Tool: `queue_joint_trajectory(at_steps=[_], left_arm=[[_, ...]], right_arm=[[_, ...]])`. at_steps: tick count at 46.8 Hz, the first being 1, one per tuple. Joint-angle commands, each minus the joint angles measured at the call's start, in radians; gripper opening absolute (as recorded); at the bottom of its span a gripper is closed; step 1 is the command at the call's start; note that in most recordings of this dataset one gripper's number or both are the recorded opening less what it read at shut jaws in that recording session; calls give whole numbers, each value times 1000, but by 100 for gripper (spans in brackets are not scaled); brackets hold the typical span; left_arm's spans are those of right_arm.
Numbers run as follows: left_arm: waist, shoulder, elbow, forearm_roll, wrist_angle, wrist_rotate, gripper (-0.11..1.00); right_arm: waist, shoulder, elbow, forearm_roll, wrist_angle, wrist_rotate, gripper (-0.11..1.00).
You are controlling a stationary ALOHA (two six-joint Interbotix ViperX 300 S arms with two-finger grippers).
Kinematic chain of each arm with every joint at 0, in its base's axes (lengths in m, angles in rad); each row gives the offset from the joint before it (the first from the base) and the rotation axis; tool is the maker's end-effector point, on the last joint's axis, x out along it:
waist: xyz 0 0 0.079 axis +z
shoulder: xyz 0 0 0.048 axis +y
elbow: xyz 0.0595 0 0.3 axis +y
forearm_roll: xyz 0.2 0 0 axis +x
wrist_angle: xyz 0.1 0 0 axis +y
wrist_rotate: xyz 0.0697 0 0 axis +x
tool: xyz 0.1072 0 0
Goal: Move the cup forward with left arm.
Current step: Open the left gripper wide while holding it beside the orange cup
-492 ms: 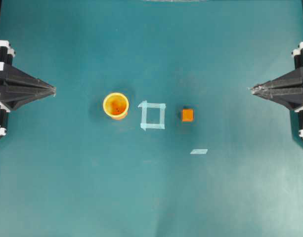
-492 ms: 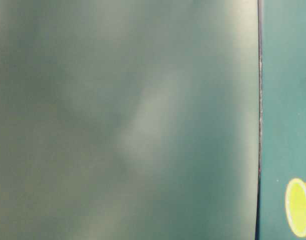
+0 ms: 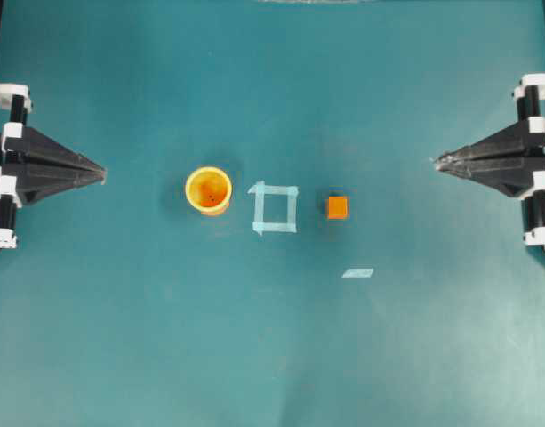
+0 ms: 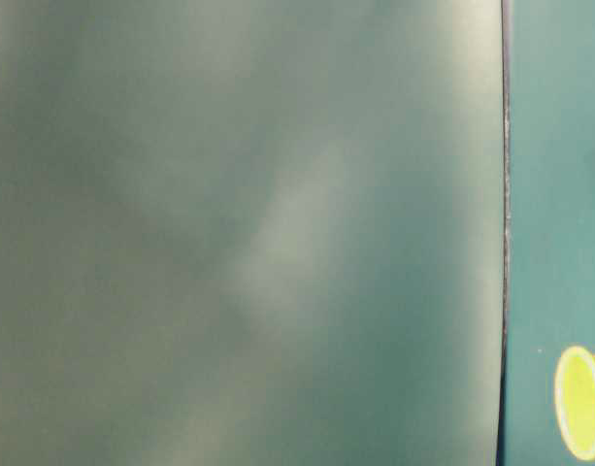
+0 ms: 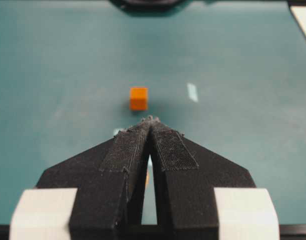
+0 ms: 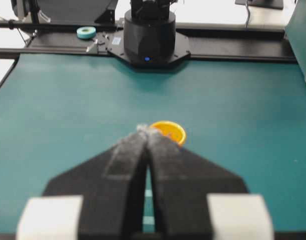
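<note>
A robotics lab: teal test mat, fixed arm base, tape roll.

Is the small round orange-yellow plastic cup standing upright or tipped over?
Upright: the overhead view looks straight down into the small round orange-yellow plastic cup, with its round rim facing up.

Table-level view is mostly a blurry grey-green panel, and the cup gets chopped by the right edge.
</note>
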Motion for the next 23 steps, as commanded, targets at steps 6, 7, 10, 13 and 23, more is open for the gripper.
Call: queue_joint_trajectory(at_steps=[6, 7, 10, 13, 23], left_arm=[[-2, 23, -9, 2, -17, 0, 0], [-2, 25, -9, 2, -17, 2, 0], [-2, 29, -9, 2, -17, 0, 1], [-2, 35, -9, 2, -17, 0, 4], [21, 51, -8, 2, -17, -17, 50]], right_arm=[[-2, 14, -32, -2, -12, 2, 0], [-2, 14, -34, -2, -14, 3, 0], [-2, 14, -35, -2, -14, 5, 0], [-2, 14, -35, -2, -14, 5, 0], [-2, 14, -41, -2, -14, 5, 0]])
